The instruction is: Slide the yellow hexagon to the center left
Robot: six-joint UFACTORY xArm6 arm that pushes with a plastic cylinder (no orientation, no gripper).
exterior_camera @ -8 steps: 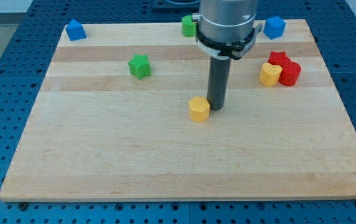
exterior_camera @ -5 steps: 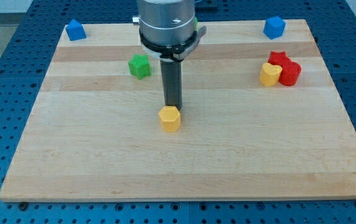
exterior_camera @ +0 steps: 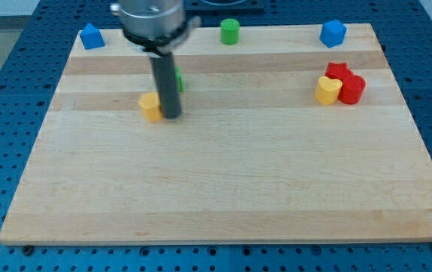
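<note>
The yellow hexagon [exterior_camera: 150, 106] sits on the wooden board [exterior_camera: 223, 189], left of the middle and a little above mid-height. My tip [exterior_camera: 171, 115] touches its right side. The rod rises from there toward the view's top and hides most of a green block [exterior_camera: 179, 78] behind it.
A blue block [exterior_camera: 91, 35] lies at the top left corner. A green cylinder [exterior_camera: 230, 31] stands at the top middle and a blue block [exterior_camera: 332, 32] at the top right. A yellow block [exterior_camera: 326, 91] touches two red blocks [exterior_camera: 347, 81] at the right.
My tip has moved left and toward the view's top, and the yellow hexagon has slid with it from the board's middle to the left part. The rod now covers the green block.
</note>
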